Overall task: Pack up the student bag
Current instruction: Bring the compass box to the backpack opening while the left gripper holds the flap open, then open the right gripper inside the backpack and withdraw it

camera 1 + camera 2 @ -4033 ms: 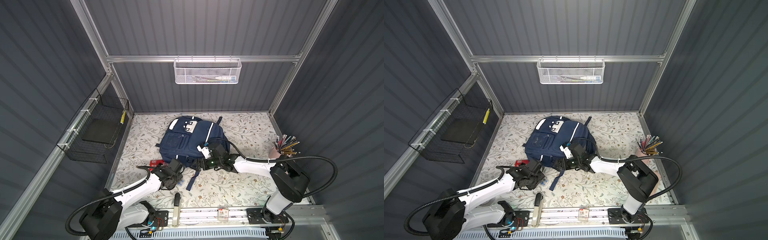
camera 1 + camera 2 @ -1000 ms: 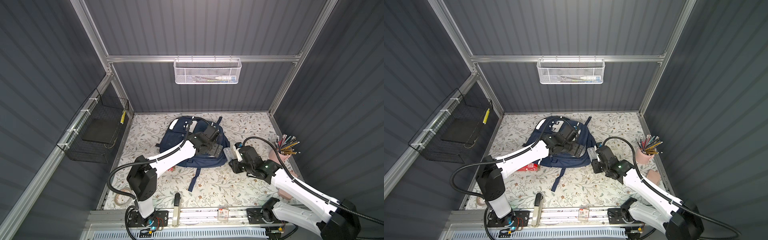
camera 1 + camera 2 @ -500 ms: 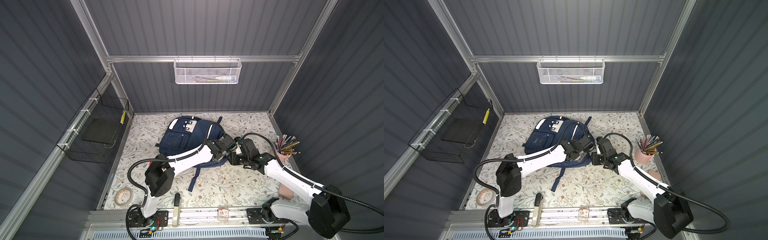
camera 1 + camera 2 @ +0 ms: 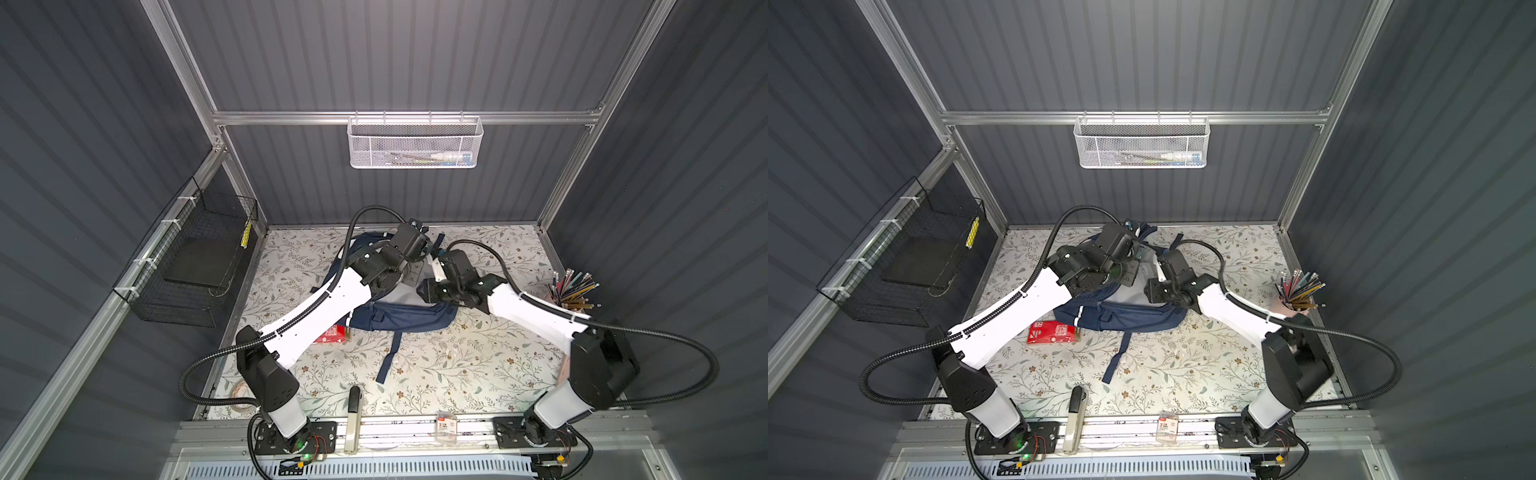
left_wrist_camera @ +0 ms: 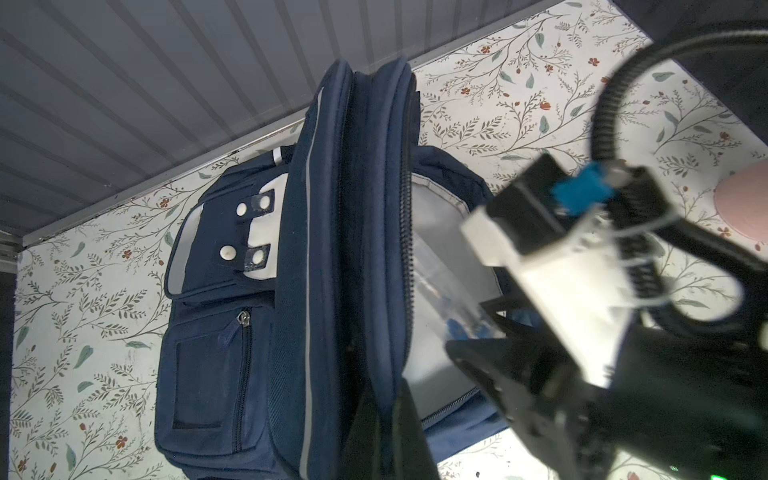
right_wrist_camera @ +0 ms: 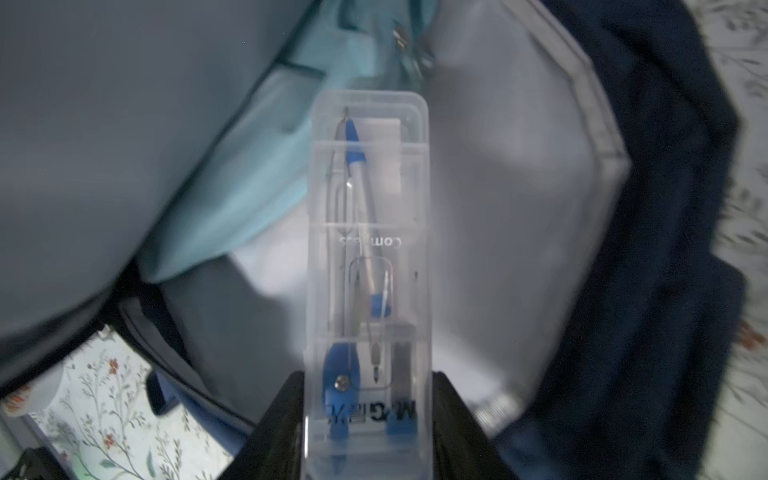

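The student bag (image 4: pixel 399 320) is a navy backpack that lies on the floral mat, seen in both top views (image 4: pixel 1121 318). Its main compartment gapes and shows pale lining (image 6: pixel 498 187). My left gripper (image 5: pixel 384 436) is shut on the edge of the bag's front flap (image 5: pixel 365 208) and holds it up. My right gripper (image 6: pixel 368 399) is shut on a clear plastic compass case (image 6: pixel 368 249), whose far end points into the opening. A light-blue pouch (image 6: pixel 232 199) lies inside the bag. In the top views the left fingers are hidden under the wrist, but the right ones show.
A red box (image 4: pixel 1054 332) lies beside the bag, and a loose strap (image 4: pixel 388 357) trails toward the front. A pencil cup (image 4: pixel 575 291) stands at the right. A stapler (image 4: pixel 353 411), a tape roll (image 4: pixel 241 390) and a small packet (image 4: pixel 446 426) lie near the front rail. Wire baskets hang on the back wall (image 4: pixel 413 143) and the left wall (image 4: pixel 195 266).
My left gripper has shut on the bag's flap and raised it. My right arm has swung in from beside the bag and brought the compass case to the opening.
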`<action>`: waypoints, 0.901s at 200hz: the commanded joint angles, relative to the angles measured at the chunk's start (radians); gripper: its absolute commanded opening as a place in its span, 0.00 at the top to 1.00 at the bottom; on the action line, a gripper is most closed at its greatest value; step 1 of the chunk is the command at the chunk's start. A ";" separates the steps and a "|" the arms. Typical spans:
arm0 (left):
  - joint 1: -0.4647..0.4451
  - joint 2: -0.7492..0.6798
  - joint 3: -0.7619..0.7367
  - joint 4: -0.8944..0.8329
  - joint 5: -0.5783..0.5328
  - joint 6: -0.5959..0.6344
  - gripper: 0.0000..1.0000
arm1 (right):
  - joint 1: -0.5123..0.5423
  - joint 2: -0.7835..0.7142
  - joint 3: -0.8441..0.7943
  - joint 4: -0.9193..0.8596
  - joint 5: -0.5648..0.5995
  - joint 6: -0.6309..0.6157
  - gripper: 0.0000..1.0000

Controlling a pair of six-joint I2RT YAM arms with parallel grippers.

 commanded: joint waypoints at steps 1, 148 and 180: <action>-0.003 -0.012 0.049 0.046 0.034 -0.015 1.00 | 0.048 0.104 0.112 0.038 -0.021 0.087 0.60; 0.034 -0.023 -0.237 0.269 0.177 -0.135 1.00 | -0.017 -0.111 -0.192 0.227 -0.205 0.241 0.20; 0.035 0.048 -0.282 0.297 0.246 -0.179 0.98 | -0.030 -0.257 -0.342 0.161 -0.139 0.229 0.22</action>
